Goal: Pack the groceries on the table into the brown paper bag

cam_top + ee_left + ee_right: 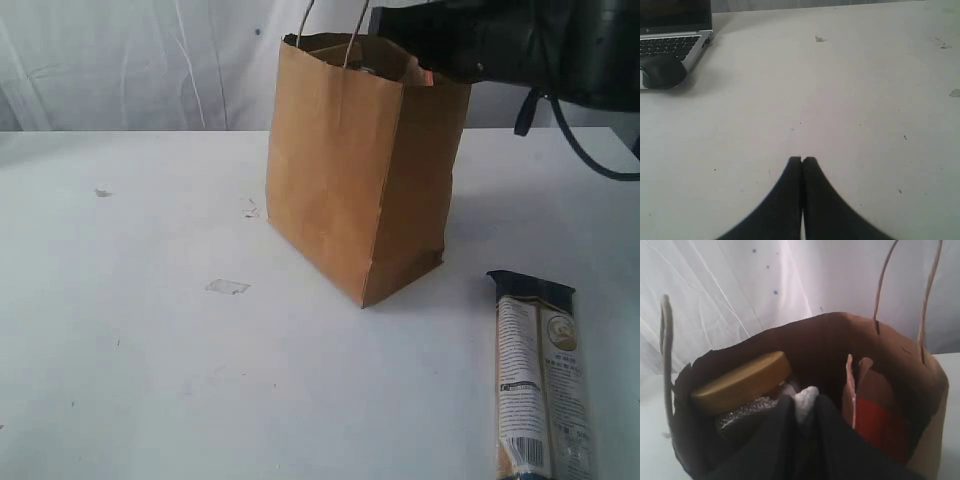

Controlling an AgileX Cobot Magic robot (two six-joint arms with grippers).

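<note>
The brown paper bag (340,170) stands upright mid-table. My right arm (470,45) reaches into its mouth from the right. Inside the bag (830,340), my right gripper (805,401) has a crinkled white item just past its fingertips. The gold-lidded clear jar (740,381) lies to one side of it. The brown pouch with the orange strip (875,420) stands against the opposite wall. The long beige printed packet (540,385) lies on the table (130,350), right of the bag. My left gripper (802,160) is shut and empty over bare table. The yellow-grain bottle and dark jar are not visible.
A small pale flat scrap (227,287) lies left of the bag. A laptop (672,30) with a black mouse (662,70) beside it sits at the table's edge in the left wrist view. The bag's string handles (900,295) rise above its rim.
</note>
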